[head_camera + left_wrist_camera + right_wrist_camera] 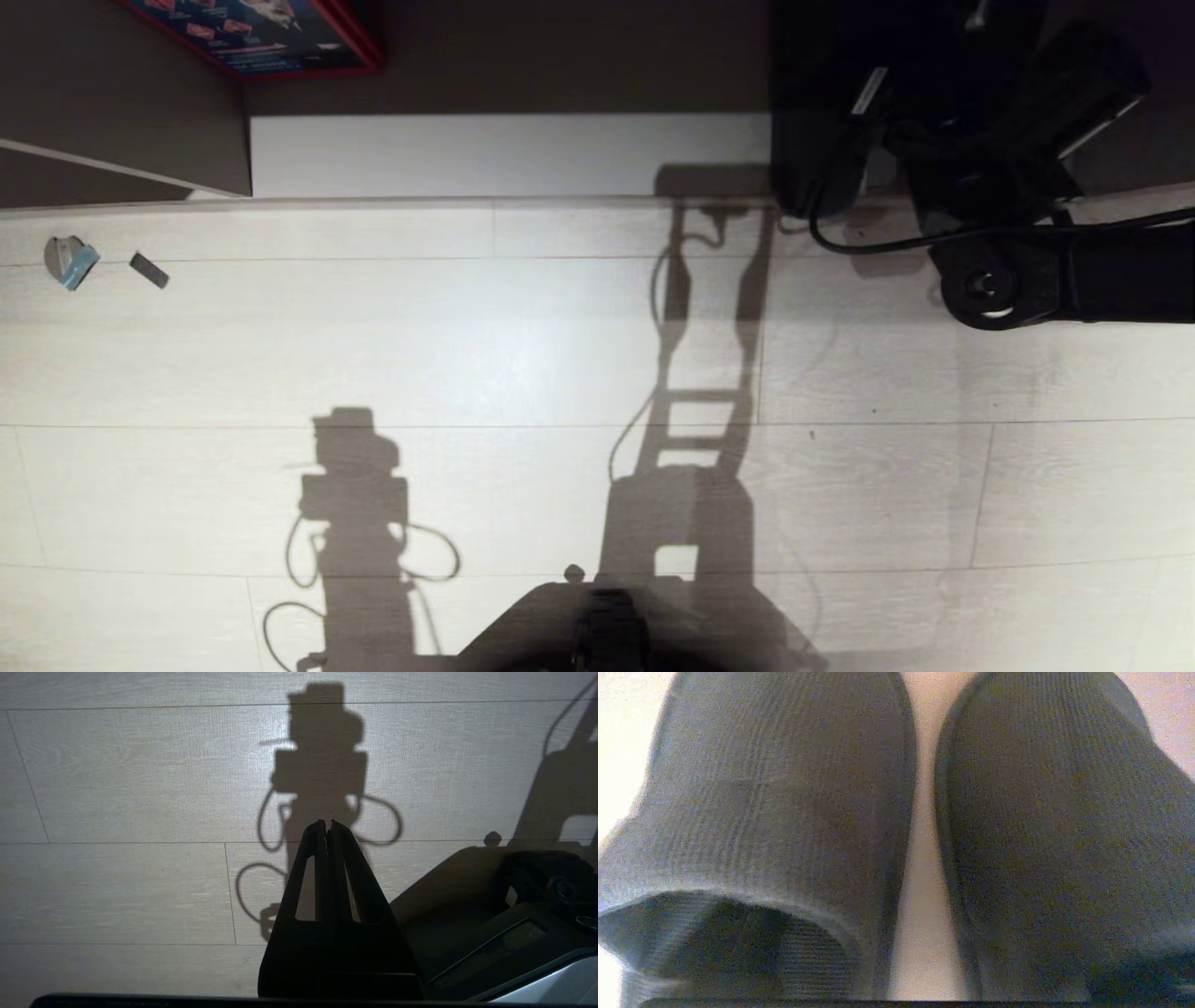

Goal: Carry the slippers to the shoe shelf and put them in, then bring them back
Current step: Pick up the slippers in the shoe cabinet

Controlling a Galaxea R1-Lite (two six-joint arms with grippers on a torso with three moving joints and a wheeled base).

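The slippers (784, 812) fill the right wrist view. The two dark ribbed uppers lie side by side, close but not touching, with a narrow strip of pale board (920, 905) showing between them. The strap opening of one is at the near edge of that view. The pale surface under them matches the raised base board of the shoe shelf (504, 154). In the head view that board runs along the far edge of the floor (467, 355), with the dark cubby above it.

The right arm (1074, 280) comes in from the right edge and bends up toward the right end of the shelf opening. There it merges into a dark mass over the board's front edge. The right gripper cannot be picked out in that mass and does not show in its own wrist view. Whether it is spread or clamped on the slippers cannot be told. A black cable (934, 243) loops beside the arm's joint.

The left gripper (328, 823) hangs over bare floor planks beside the robot's base (597, 625), its fingers pressed together and holding nothing.

Near the floor's far left corner lie a small grey-and-blue piece (70, 261) and a short dark strip (149, 271), just apart from each other. A red-framed poster (261, 33) shows above the unit's left part.
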